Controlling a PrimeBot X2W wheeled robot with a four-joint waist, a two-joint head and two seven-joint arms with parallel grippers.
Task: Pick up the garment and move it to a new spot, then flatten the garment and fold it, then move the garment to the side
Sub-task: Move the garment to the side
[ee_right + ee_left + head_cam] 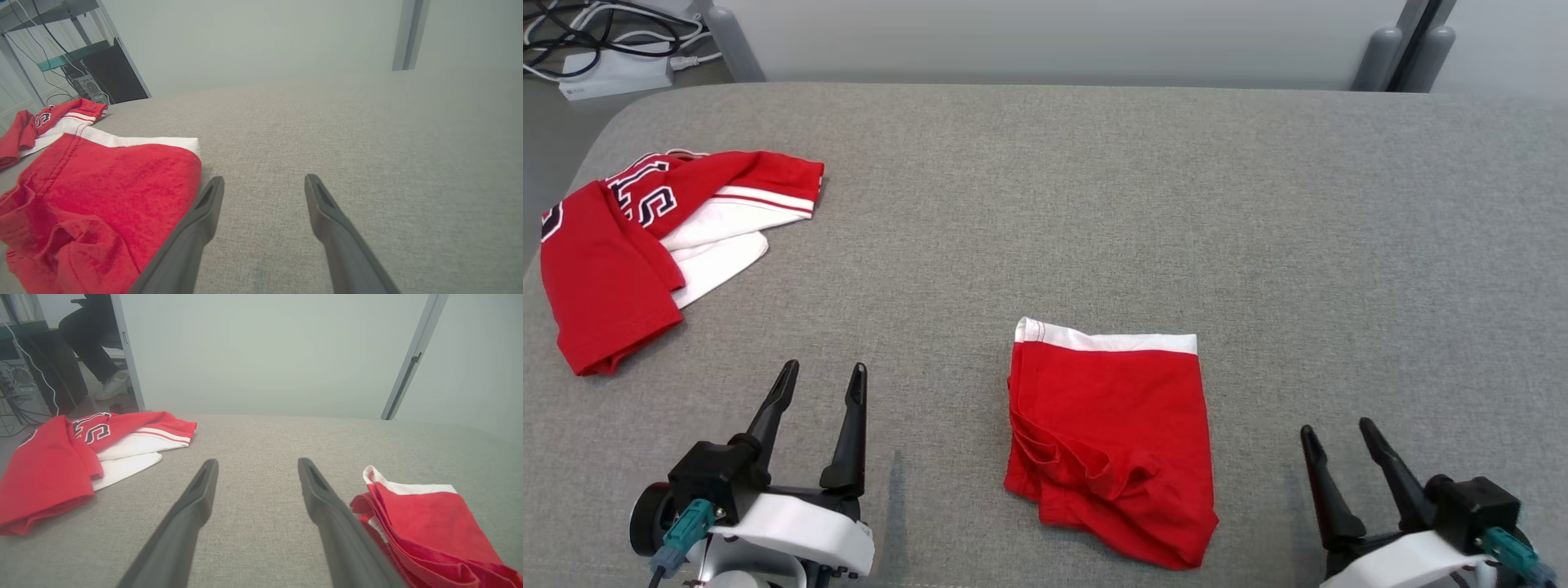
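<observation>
The folded red garment (1111, 433) is lying on the table (1094, 204) between the two pairs of fingers, its long axis running parallel to them. The left fingers (851, 425) and the right fingers (1322, 482) are standing spread, holding nothing. The right fingers are sitting nearer to it.

Dark fingers (852, 425), white wrists (792, 527), teal plugs (686, 523)
</observation>
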